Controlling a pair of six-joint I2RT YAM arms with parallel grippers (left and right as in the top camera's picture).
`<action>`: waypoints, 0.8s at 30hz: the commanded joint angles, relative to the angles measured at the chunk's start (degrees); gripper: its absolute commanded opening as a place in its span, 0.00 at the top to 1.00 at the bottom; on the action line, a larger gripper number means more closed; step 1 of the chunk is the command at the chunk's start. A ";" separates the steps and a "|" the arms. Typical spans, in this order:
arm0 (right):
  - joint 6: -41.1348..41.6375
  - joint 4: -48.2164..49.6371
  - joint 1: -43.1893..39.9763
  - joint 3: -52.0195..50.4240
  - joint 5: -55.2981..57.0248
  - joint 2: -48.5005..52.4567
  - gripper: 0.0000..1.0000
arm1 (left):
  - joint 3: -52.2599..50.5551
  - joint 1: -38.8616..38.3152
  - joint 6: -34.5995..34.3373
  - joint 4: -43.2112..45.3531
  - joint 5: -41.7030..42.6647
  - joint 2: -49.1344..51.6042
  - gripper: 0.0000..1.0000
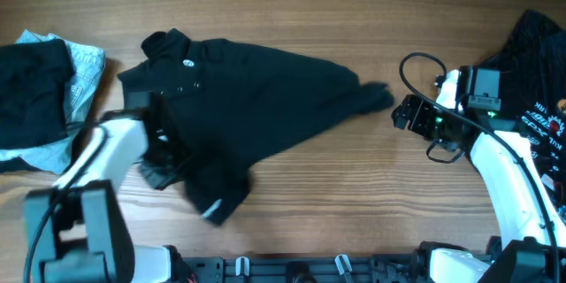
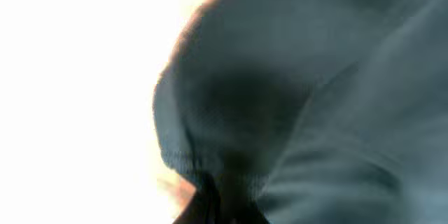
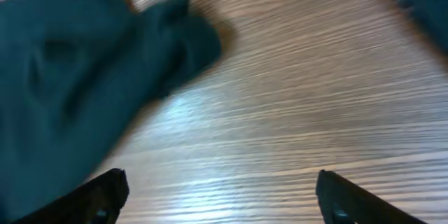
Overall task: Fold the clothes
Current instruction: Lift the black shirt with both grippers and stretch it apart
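Black knit polo [image 1: 256,88] crumpled on woodgrain table [image 1: 354,186]; left fingers [image 2: 217,210] pinch bunched fabric, right fingers [image 3: 105,196] wide.

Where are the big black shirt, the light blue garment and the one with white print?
big black shirt [image 1: 265,88]: overhead view, middle of its body.
light blue garment [image 1: 88,66]: overhead view, on its uncovered edge.
garment with white print [image 1: 539,124]: overhead view, on the lettering.

Four garments lie on one table [image 1: 354,18], three of them black, namely one shirt [image 1: 256,88], one bundle [image 1: 31,97] and one printed top [image 1: 539,80], and one a light blue piece [image 1: 88,66], with two arms, the left arm [image 1: 97,164] and the right arm [image 1: 508,177].
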 commanded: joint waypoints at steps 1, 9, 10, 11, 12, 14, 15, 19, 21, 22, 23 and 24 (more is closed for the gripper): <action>0.76 -0.04 2.71 0.15 -5.73 1.60 0.11 | 4.15 12.46 2.93 -2.21 -0.70 -7.15 0.96; 11.98 -2.69 14.60 0.15 -7.21 15.56 0.15 | 4.15 22.51 3.19 -2.43 7.06 -9.44 0.96; 14.05 -4.17 14.95 0.15 -5.66 16.74 0.15 | 4.15 22.51 3.19 -2.43 7.06 -9.44 0.96; 14.62 -5.70 14.95 0.15 -4.35 17.57 0.15 | 4.15 22.51 3.19 -2.40 7.06 -9.44 0.96; 14.58 -6.60 14.95 0.15 -3.63 17.73 0.15 | 4.15 22.51 3.19 -2.38 7.06 -9.44 0.96; 13.57 -7.76 14.95 0.11 -3.67 17.73 0.15 | 4.15 22.51 3.19 -2.19 7.06 -9.44 0.96; 13.27 -7.69 14.95 0.02 -3.67 17.73 0.15 | 4.15 22.51 3.17 -2.16 7.06 -9.44 0.96; 14.64 -2.73 15.67 -2.14 -5.81 17.73 0.21 | 4.15 22.51 3.17 -2.14 7.06 -9.44 0.96; 15.30 -0.28 17.59 -2.91 -5.81 17.99 0.24 | 4.15 22.51 3.17 -2.14 7.06 -9.44 0.96; 16.52 0.76 18.71 -2.91 -5.81 18.32 0.25 | 4.15 22.51 3.17 -2.14 7.06 -9.44 0.96; 17.11 1.75 19.47 -2.91 -5.81 18.60 0.28 | 4.15 22.51 3.17 -2.14 7.06 -9.44 0.96; 18.01 2.73 20.55 -2.91 -5.79 18.93 0.33 | 4.15 22.51 3.19 -2.19 7.06 -9.44 0.96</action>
